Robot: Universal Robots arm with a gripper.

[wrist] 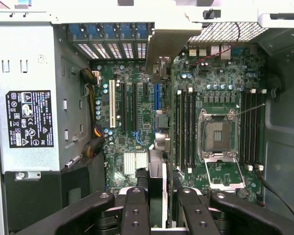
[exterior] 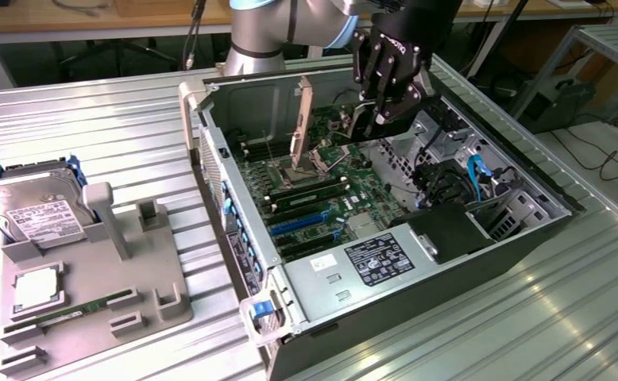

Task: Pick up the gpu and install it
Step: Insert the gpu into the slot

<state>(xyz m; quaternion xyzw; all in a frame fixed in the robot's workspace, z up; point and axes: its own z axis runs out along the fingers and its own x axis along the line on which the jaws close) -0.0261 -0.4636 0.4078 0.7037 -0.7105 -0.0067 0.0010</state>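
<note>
Thin flat green gpu (wrist: 162, 142) with pale metal bracket, edge-on, clamped between black gripper (exterior: 378, 119) fingers (wrist: 135, 210), above motherboard (wrist: 220, 88) inside open computer case (exterior: 521, 230).

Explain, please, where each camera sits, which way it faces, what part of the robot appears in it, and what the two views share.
Exterior view: off the arm, above and to one side, looking down at the open computer case, with the arm and gripper above the motherboard.
Wrist view: on the wrist, looking down past the gripper's fingers, shut on the gpu, edge-on.
Shared: motherboard, empty CPU socket, power supply, gpu, gripper.
</note>
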